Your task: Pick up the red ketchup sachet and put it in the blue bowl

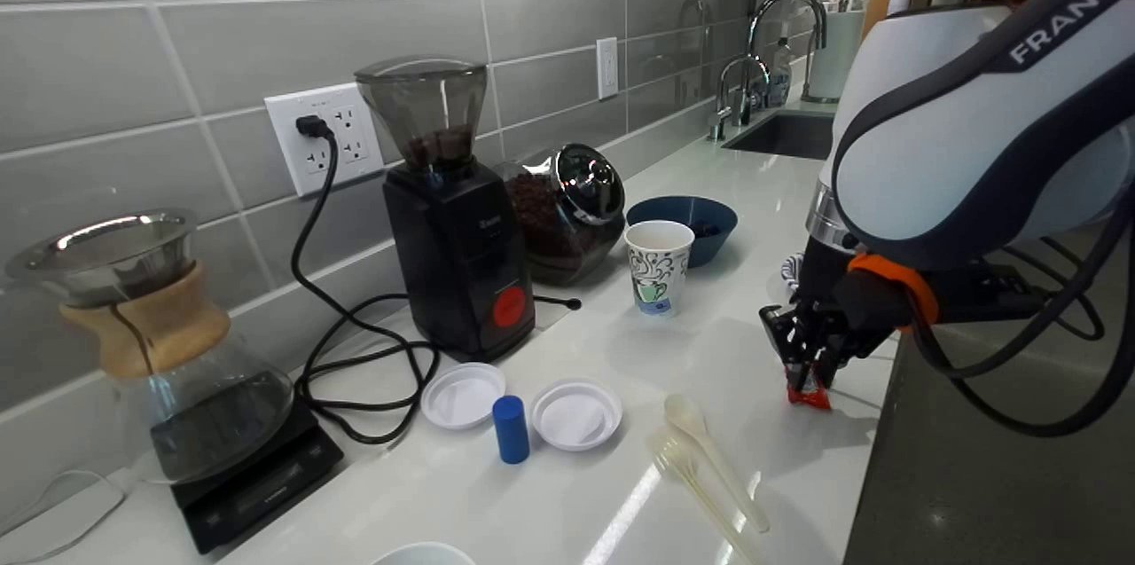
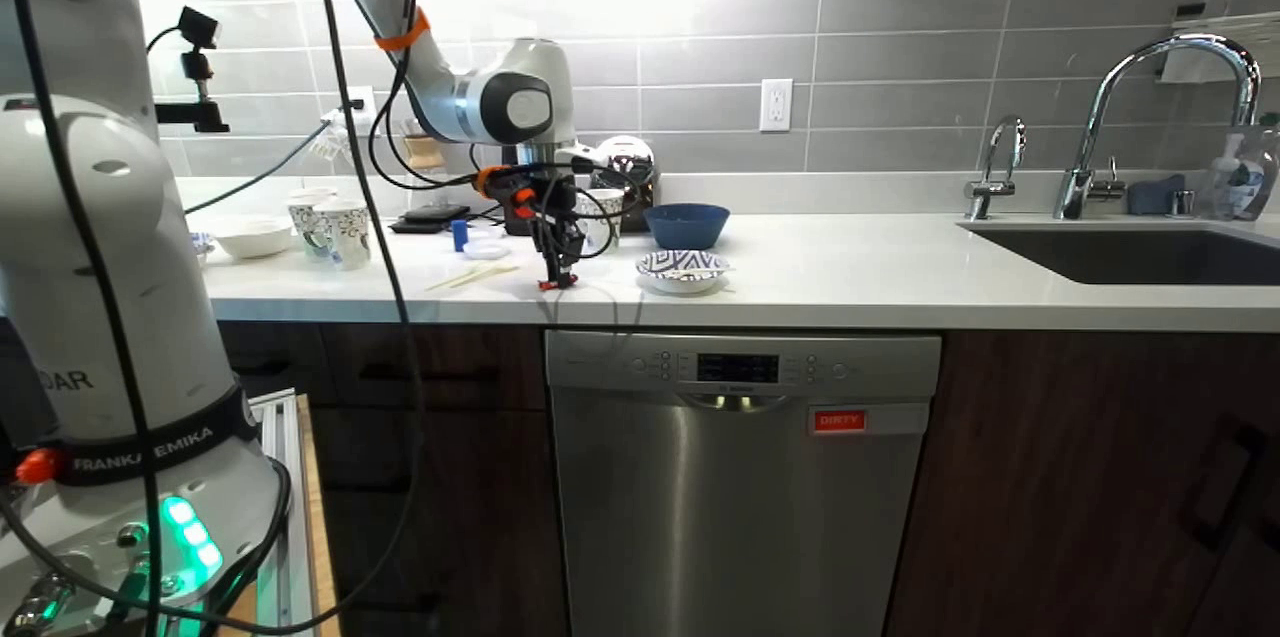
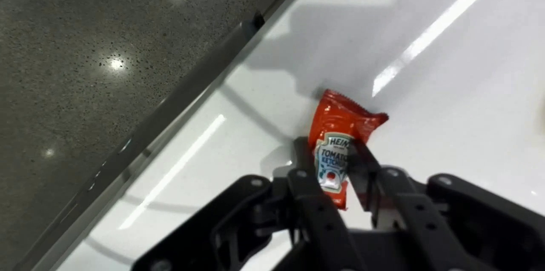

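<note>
The red ketchup sachet [image 3: 334, 120] is pinched between the two fingers of my gripper [image 3: 332, 147] in the wrist view. Its sides bulge and its printed label faces the camera. In both exterior views the gripper [image 1: 809, 368] points down near the counter's front edge, with the sachet [image 1: 810, 396] at its tips; the sachet also shows small and red [image 2: 557, 283]. It is at or just above the counter; I cannot tell which. The dark blue bowl [image 1: 712, 247] stands farther back, behind the paper cup. It also shows near the wall [image 2: 686, 232].
A patterned paper cup [image 1: 658, 268] stands in front of the bowl. A blue-and-white patterned dish [image 2: 682, 285] sits beside the gripper. A plastic spoon [image 1: 723, 467] and fork [image 1: 700, 494], white lids [image 1: 576, 414], a blue cylinder [image 1: 511, 430] and a coffee grinder [image 1: 461, 255] are around.
</note>
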Available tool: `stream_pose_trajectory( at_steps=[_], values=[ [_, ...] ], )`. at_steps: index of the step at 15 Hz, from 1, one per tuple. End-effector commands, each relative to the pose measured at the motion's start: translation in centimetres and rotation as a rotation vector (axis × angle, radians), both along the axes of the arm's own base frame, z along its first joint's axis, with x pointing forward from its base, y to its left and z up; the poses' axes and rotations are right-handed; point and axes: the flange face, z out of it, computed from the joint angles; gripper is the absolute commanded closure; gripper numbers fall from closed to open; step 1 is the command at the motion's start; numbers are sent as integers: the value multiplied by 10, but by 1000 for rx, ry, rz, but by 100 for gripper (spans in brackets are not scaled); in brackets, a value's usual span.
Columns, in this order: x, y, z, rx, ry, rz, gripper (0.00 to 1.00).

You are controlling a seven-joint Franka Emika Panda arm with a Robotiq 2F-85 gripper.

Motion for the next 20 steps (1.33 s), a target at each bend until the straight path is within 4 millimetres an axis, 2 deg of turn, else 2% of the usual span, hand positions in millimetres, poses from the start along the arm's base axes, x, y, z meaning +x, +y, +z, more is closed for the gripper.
stream_pose_trajectory(
  at_steps=[1, 3, 7, 11, 13, 14, 16, 20],
  values=[
    [10, 6, 0, 2, -22, -11, 99],
    [11, 6, 7, 2, -40, -10, 100],
    [20, 9, 37, 14, -128, -1, 100],
    [32, 14, 92, 2, -308, 18, 100],
    [33, 17, 121, 16, -371, 21, 100],
    [37, 14, 96, 15, -310, 25, 99],
    [36, 15, 117, 21, -350, 26, 99],
    [35, 15, 121, 22, -359, 27, 99]
  ],
)
